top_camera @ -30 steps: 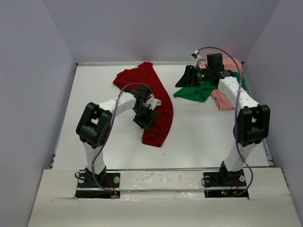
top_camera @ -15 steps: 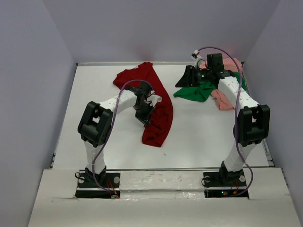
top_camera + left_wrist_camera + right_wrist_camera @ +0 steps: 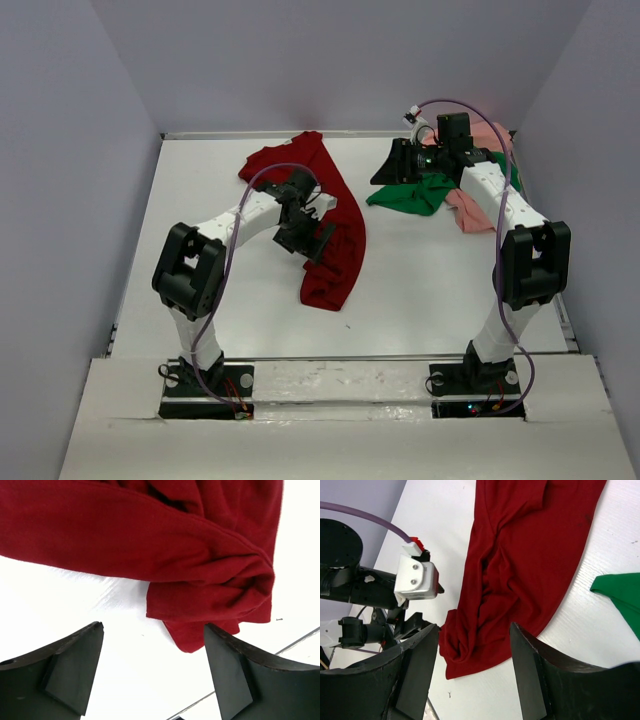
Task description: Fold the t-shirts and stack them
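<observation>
The dark red t-shirt (image 3: 335, 235) lies crumpled in a long strip at the table's middle left. It also shows in the left wrist view (image 3: 150, 545) and in the right wrist view (image 3: 520, 565). My left gripper (image 3: 314, 242) hovers over the strip's left edge, open and empty (image 3: 154, 630), with the shirt's lower corner between and beyond its fingers. The bright green t-shirt (image 3: 412, 195) and the pale salmon pink t-shirt (image 3: 468, 210) lie bunched at the back right. My right gripper (image 3: 388, 168) is held above the green shirt, open and empty (image 3: 474, 627), facing the red shirt.
The white table (image 3: 210, 200) is walled in by grey panels on three sides. Its front edge (image 3: 340, 358) runs just ahead of the arm bases. The left arm's wrist and camera (image 3: 415, 577) show in the right wrist view, and a corner of the green shirt (image 3: 622, 592) too.
My left gripper has shifted slightly towards the back and turned over the red shirt's edge, and the left arm's elbow has swung left. The right arm and the shirts have not moved.
</observation>
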